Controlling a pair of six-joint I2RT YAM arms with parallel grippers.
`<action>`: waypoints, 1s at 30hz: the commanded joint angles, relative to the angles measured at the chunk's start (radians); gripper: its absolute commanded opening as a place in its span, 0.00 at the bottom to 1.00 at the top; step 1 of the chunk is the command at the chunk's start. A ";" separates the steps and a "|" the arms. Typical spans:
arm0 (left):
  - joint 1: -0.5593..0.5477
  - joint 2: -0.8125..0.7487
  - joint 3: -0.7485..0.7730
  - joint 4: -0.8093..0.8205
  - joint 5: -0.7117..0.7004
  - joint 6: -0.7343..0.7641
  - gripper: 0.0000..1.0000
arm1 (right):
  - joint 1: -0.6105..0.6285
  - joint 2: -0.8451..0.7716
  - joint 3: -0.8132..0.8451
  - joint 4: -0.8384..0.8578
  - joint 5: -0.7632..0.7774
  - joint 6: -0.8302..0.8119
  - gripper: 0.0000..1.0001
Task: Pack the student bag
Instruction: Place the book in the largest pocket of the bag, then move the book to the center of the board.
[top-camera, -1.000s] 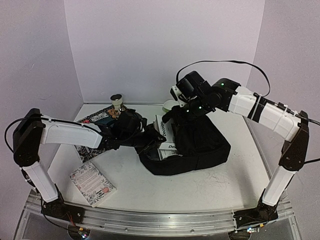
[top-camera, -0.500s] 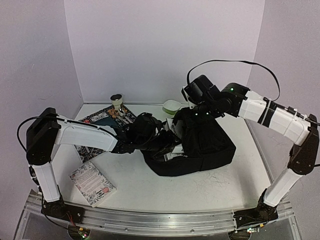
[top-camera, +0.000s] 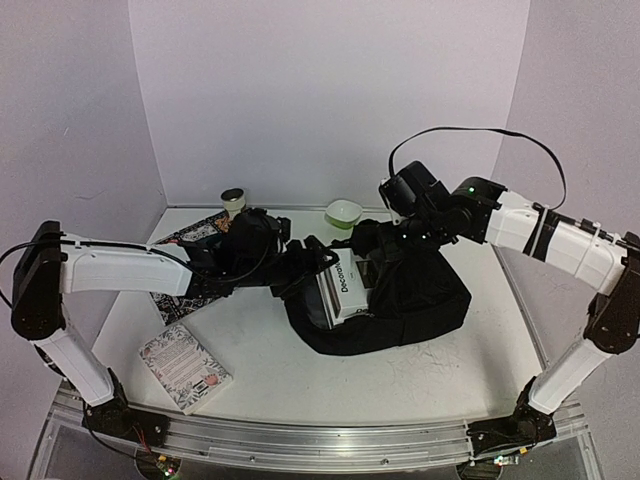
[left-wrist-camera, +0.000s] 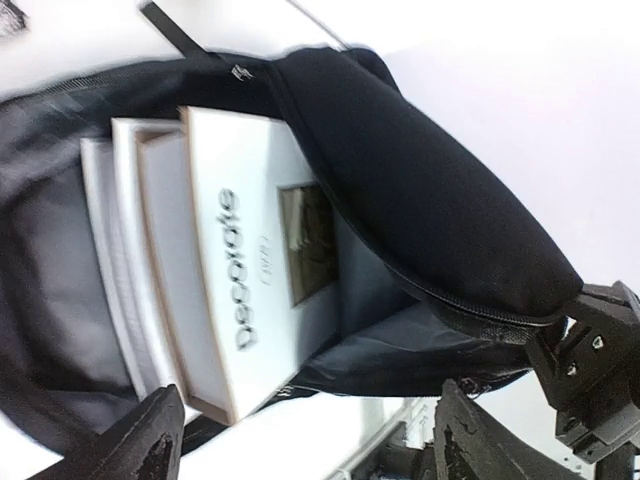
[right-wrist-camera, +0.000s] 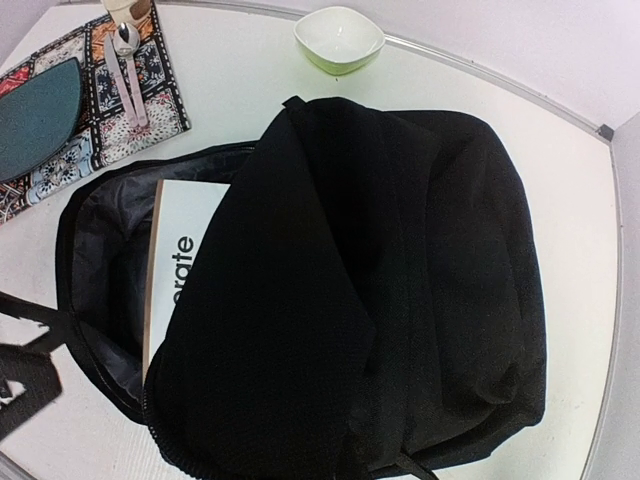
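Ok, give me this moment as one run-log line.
left gripper: open, at student bag mouth | right gripper: shut on bag flap, holding it up | white books: inside bag

**Soft, even light; black fabric swallows detail**

Overhead view bright and evenly lit, slightly grainy, with only faint shadows on the white table; left wrist view motion-blurred, its pale background blown out; right wrist view sharper, table edges bowing near its borders; the student bag reads as near-featureless black.
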 joint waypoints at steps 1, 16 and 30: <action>0.047 -0.123 -0.056 -0.176 -0.062 0.065 0.91 | -0.006 -0.050 -0.018 -0.004 0.035 0.016 0.00; 0.213 -0.481 -0.328 -0.616 -0.153 0.012 1.00 | -0.006 -0.042 -0.073 0.046 -0.048 0.027 0.00; 0.296 -0.651 -0.460 -0.989 -0.171 -0.200 0.99 | -0.005 -0.041 -0.124 0.094 -0.092 0.032 0.00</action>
